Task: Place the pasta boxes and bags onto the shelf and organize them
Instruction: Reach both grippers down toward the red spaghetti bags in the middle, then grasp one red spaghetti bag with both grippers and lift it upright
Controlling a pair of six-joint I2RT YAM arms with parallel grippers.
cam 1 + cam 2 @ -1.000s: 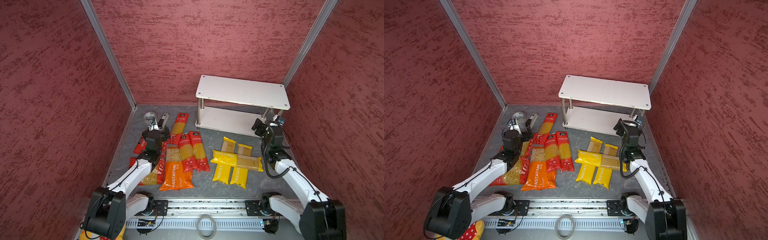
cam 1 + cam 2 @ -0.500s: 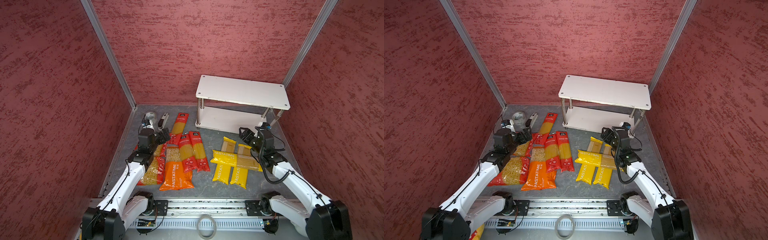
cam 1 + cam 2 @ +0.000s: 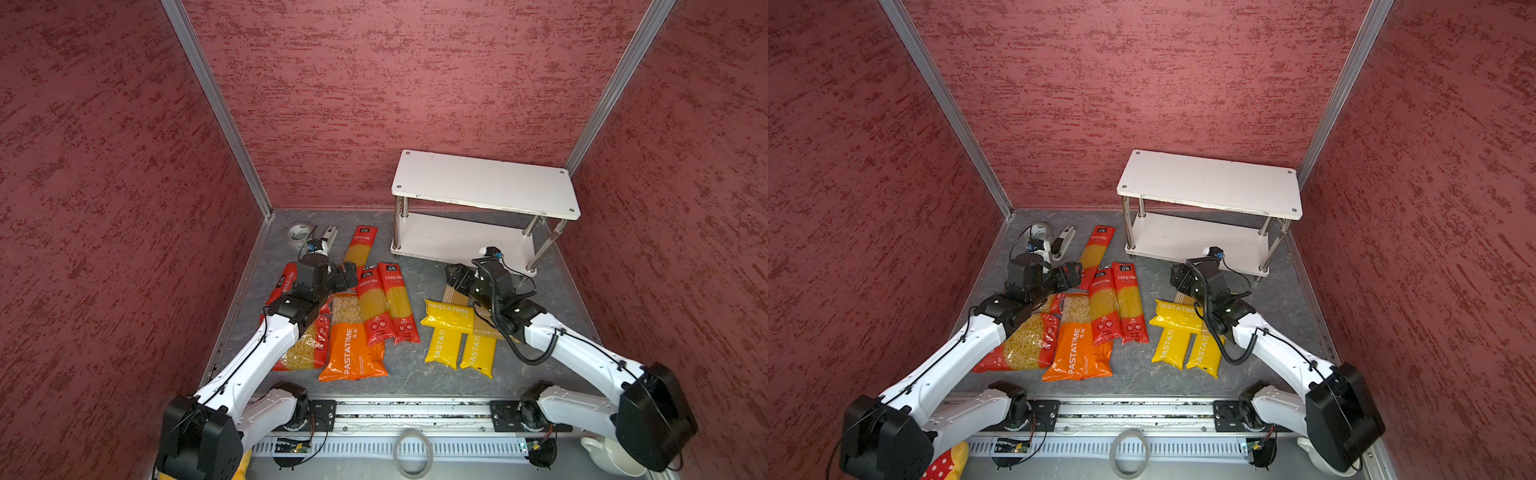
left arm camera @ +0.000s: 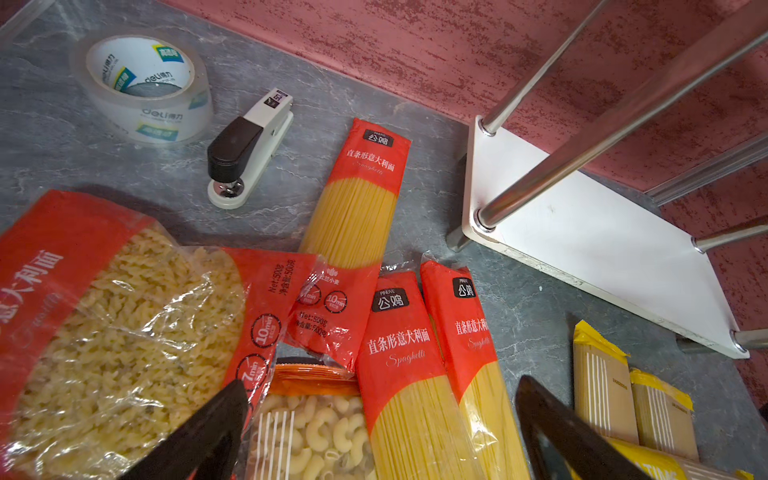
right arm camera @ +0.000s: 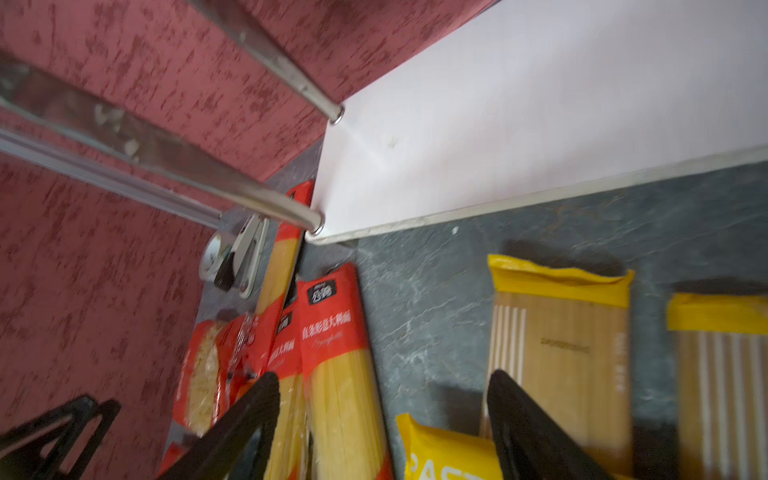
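Observation:
The white two-tier shelf (image 3: 486,187) (image 3: 1208,185) stands at the back right with both tiers bare. All pasta packs lie on the grey floor. Three red spaghetti packs (image 3: 397,299) (image 4: 353,199) lie mid-floor beside an orange PASTATIME pack (image 3: 353,349) and two wide red short-pasta packs (image 3: 303,351) (image 4: 104,332). Three yellow PASTATIME packs (image 3: 451,318) (image 5: 561,332) lie right of them, one crosswise on top. My left gripper (image 3: 347,276) (image 4: 381,384) hovers open over the red packs. My right gripper (image 3: 455,276) (image 5: 383,377) hovers open by the yellow packs' far ends, empty.
A tape roll (image 3: 300,233) (image 4: 141,87) and a stapler (image 3: 329,237) (image 4: 245,149) lie at the back left by the wall corner. Red walls close three sides. A plush toy (image 3: 946,461) and a loose ring (image 3: 413,451) lie at the front rail.
My right gripper has swung left, away from the shelf's right post, to the far ends of the yellow packs, its jaws narrowing slightly. My left gripper has shifted right over the red packs.

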